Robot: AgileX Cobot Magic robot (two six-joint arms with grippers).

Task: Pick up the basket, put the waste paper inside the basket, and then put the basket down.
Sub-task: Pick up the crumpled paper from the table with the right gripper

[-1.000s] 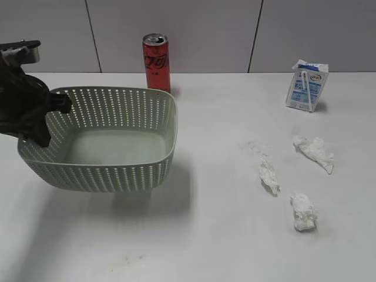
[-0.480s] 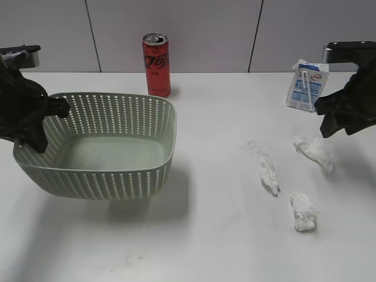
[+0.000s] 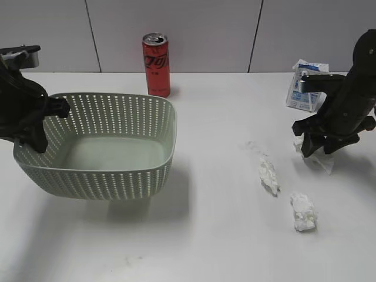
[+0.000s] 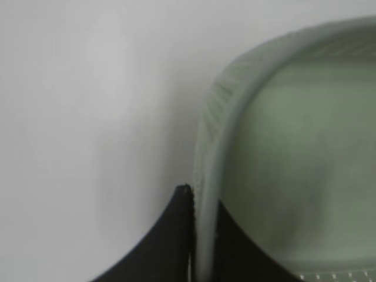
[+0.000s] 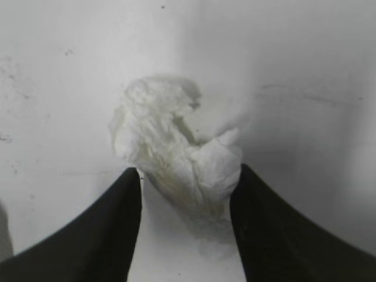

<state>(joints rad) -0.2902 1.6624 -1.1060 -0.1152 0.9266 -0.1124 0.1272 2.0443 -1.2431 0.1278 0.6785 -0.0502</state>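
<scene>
The pale green slotted basket (image 3: 106, 147) hangs tilted above the table at the left. My left gripper (image 3: 36, 134) is shut on its left rim, which shows between the jaws in the left wrist view (image 4: 208, 176). Three white waste paper wads lie on the table at the right: one (image 3: 269, 174) in the middle, one (image 3: 304, 212) nearer the front, one (image 3: 322, 160) under my right gripper (image 3: 316, 147). My right gripper (image 5: 187, 176) is open, its jaws either side of that wad (image 5: 176, 153), down at the table.
A red drink can (image 3: 156, 64) stands behind the basket near the back wall. A blue-and-white drink carton (image 3: 305, 87) stands at the back right, just behind my right arm.
My right arm has come in from the right and lowered over the far-right wad. The basket shifted slightly a second ago and has since held still.
</scene>
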